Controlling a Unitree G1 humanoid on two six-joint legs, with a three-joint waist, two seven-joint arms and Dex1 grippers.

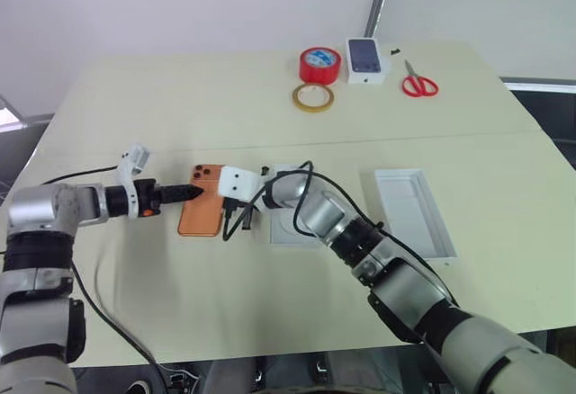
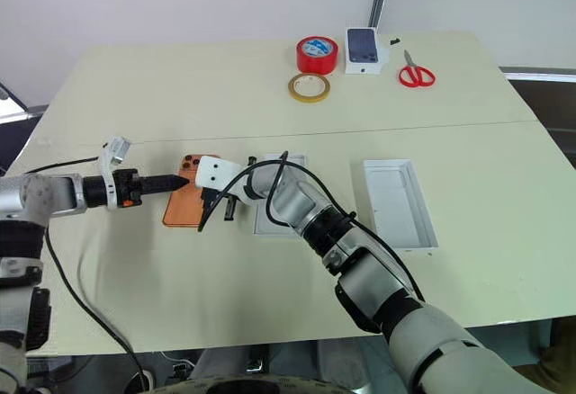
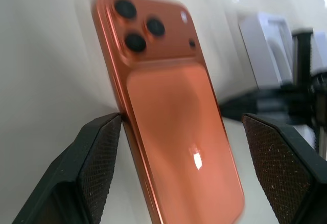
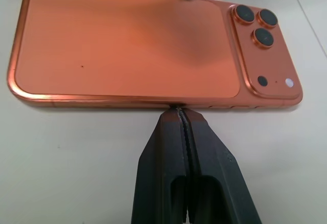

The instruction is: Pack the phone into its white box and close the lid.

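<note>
The orange phone (image 1: 202,205) lies back up on the table, its camera lenses at the far end. My left gripper (image 1: 184,193) reaches in from the left, open, with its fingers (image 3: 97,168) at the phone's middle. My right gripper (image 4: 179,110) is shut and empty, its tips pressed against the phone's long right edge (image 4: 127,101). The white box (image 1: 290,230) sits just right of the phone, largely hidden under my right arm. The lid (image 1: 414,212) lies hollow side up farther right.
At the table's far edge stand a red tape roll (image 1: 319,64), a thin yellowish tape ring (image 1: 312,97), a small white carton printed with a dark phone screen (image 1: 366,59) and red scissors (image 1: 418,84). A black cable loops over my right wrist.
</note>
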